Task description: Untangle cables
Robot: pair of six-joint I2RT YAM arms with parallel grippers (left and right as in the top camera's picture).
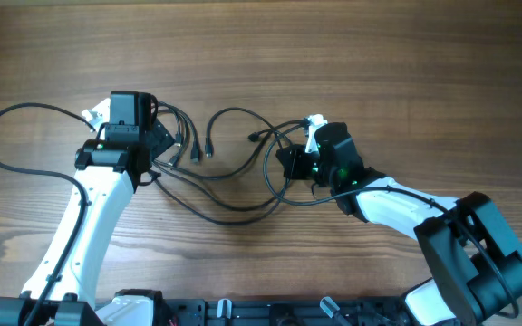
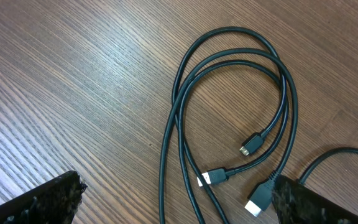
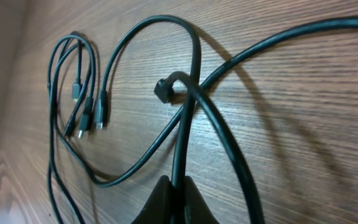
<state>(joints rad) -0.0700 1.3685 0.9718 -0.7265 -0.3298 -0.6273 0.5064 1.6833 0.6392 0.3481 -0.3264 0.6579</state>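
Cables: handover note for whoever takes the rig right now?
Left gripper: open over three plug ends, holding nothing.
Right gripper: shut on one cable.
Cables: on the table between the arms, looped and crossing each other.
Done: one cable pinched; nothing separated yet.
Left: draw the pinched cable clear, then part the other two.

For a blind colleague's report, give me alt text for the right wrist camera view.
The right gripper is shut on a black cable that loops across a wooden table. Several plug ends lie together farther off.
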